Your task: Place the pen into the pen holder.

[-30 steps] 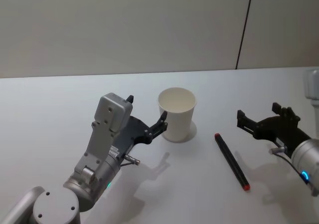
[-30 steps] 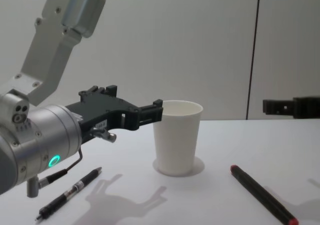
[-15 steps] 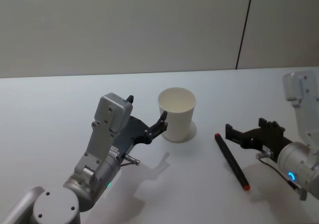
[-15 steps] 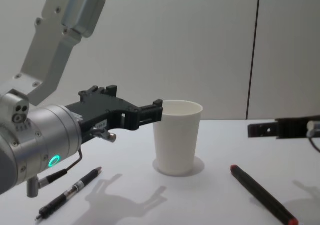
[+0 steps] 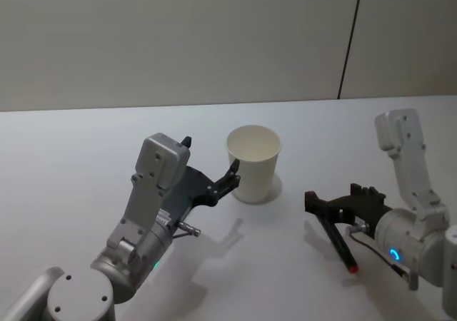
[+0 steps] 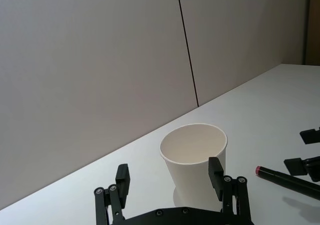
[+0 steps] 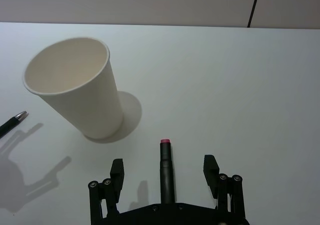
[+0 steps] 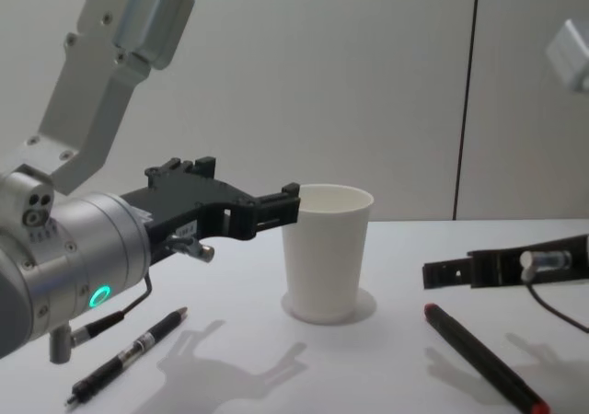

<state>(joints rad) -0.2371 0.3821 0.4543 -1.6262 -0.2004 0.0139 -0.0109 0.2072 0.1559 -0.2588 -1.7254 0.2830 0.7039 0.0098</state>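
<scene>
Right wrist view: pen (image 7: 166,172) lies centred between the spread fingers of the right gripper (image 7: 163,165), nothing clamped.
Right gripper height: hovers above the pen in the chest view, not touching it.
Pen position: flat on the table (image 5: 86,143), directly under the right gripper, far end poking out past the fingertips.
Pen axis: runs straight along the gripper's reach line, from under the palm outward; red at both ends, so no clear nose or tail.
Cup (image 7: 80,87): upright, mouth open, ahead of the right gripper and off toward the left gripper's side, apart from the pen.
Left gripper (image 6: 169,170): fingers apart, holding nothing; cup just ahead of its fingertips, one tip right by the wall. Contact: can't tell.
Step in hand: my read, approach for the pick.
Doing it well: fingers already close across the long axis, so keep that yaw, drop straight down, pinch near mid-length so the pen doesn't swing, and stop short of scraping the table.
Second pen (image 8: 129,354): black and silver, below the left gripper, untouched.
</scene>
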